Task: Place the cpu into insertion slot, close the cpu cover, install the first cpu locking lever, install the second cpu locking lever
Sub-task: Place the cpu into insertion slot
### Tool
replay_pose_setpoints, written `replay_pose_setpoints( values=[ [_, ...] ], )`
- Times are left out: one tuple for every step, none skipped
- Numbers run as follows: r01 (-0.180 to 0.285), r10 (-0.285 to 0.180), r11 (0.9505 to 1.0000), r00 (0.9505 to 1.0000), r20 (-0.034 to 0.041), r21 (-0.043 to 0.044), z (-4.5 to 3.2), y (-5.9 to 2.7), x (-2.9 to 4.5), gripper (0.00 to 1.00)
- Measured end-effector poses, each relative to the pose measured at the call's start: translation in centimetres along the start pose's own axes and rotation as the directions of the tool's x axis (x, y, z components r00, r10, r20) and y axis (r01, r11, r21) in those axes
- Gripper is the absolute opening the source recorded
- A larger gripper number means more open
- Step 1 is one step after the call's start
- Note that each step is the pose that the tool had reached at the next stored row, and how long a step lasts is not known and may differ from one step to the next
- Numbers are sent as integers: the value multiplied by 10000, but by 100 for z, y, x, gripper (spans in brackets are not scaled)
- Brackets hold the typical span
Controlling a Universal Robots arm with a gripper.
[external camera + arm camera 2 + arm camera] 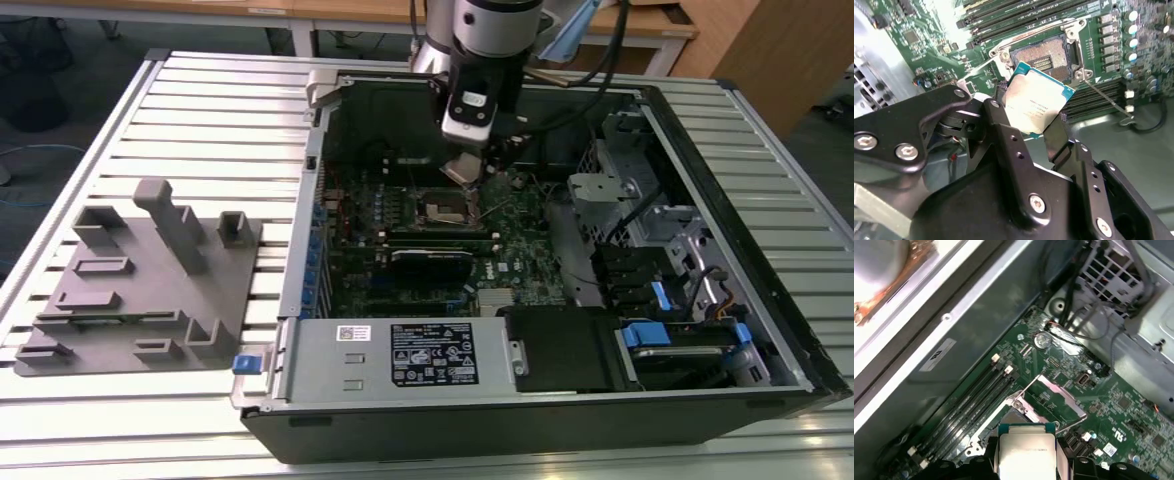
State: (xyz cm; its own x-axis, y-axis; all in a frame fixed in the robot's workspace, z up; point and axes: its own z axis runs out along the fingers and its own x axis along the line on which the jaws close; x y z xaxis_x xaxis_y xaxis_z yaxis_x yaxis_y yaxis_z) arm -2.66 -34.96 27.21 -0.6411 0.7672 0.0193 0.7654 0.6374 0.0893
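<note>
My gripper (470,152) hangs inside the open computer case, shut on the cpu (1036,102), a flat silver-topped square with a teal edge. The chip is tilted and pinched by its edges between the black fingers (1056,137). It hovers just above and slightly off the insertion slot (1046,54), which is bare, with its pin field exposed inside a silvery rim. In the exterior view the cpu (466,166) sits above the insertion slot (447,208). The cpu cover (1061,401) stands swung open beyond the chip (1026,452). A thin wire lever (1109,102) lies released beside the socket.
Long black memory slots (974,400) run beside the socket. A drive cage and cables (627,215) fill the case on the exterior view's right, with the power supply (400,355) at the front. A grey fixture block (134,280) sits on the slatted table (200,100).
</note>
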Motion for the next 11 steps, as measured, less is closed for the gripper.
replay_pose_setpoints(
  values=[
    [-178, 178, 9998, 9998, 16, -3, 2, 0, 0, 54],
    [-354, 354, 9994, 9994, 32, -7, 3, 0, 0, 54],
    [-524, 524, 9986, 9986, 47, -11, 5, -1, 0, 54],
    [-652, 653, 9979, 9979, 58, -15, 5, -1, 0, 54],
    [-669, 669, 9978, 9977, 59, -15, 5, -1, -1, 54],
    [-670, 670, 9977, 9977, 59, -15, 5, -1, 0, 54],
    [-679, 679, 9977, 9977, 60, -16, 6, 0, 0, 54],
    [-687, 687, 9976, 9976, 61, -16, 5, 0, 0, 54],
    [-688, 688, 9976, 9976, 61, -16, 5, -1, 0, 54],
    [-688, 688, 9976, 9976, 62, -16, 5, -1, 0, 54],
    [-689, 689, 9976, 9976, 61, -16, 5, -1, 0, 54]
  ],
)
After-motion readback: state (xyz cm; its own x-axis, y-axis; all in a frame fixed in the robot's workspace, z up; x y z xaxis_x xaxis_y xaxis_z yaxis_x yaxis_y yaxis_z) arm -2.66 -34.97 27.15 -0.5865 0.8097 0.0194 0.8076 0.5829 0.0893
